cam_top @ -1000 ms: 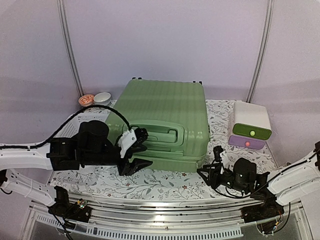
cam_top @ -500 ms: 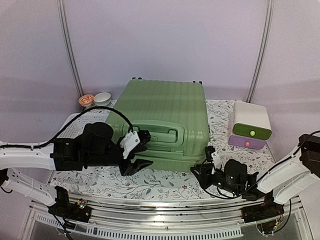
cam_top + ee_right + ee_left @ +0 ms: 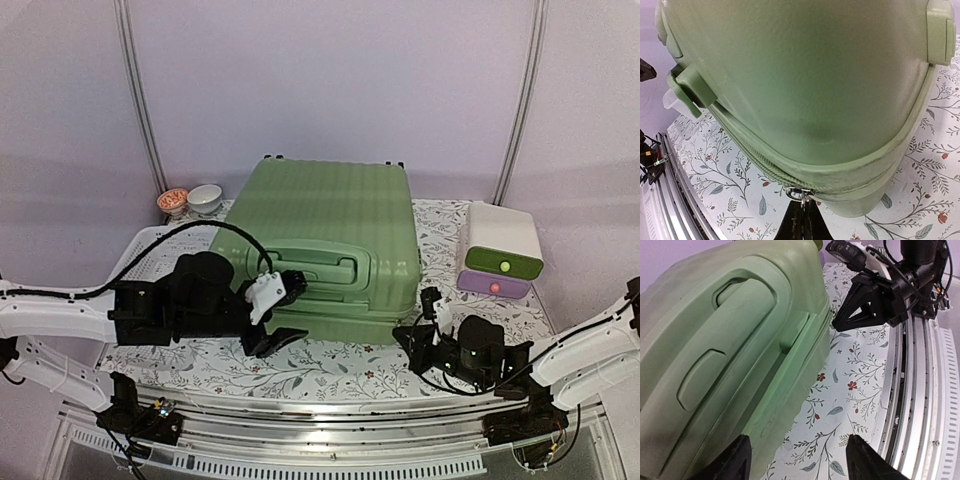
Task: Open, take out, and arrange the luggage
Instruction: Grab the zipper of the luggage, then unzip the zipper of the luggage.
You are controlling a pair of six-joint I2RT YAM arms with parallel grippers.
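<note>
Bench [image 3: 330, 365]: a flower-printed cloth is covering it, running out from my bases.
Right hand [image 3: 801, 214]: I am clenching it tight under the near right corner of the case, seemingly pinching the zipper pull [image 3: 801, 196].
Left hand [image 3: 283, 318]: I am holding it released, fingers spread and empty, just in front of the near side, by the handle.
Luggage [image 3: 325, 235]: it is lying flat mid-bench, zipped shut, handle [image 3: 325, 270] facing me.
Handling: I am judging the shell stiff, slick and bulky; the small pull is offering the first grip, the lid edge the next.
Far: a drawer box [image 3: 503, 255] is sitting to the right, bowls [image 3: 195, 198] at the back left.
</note>
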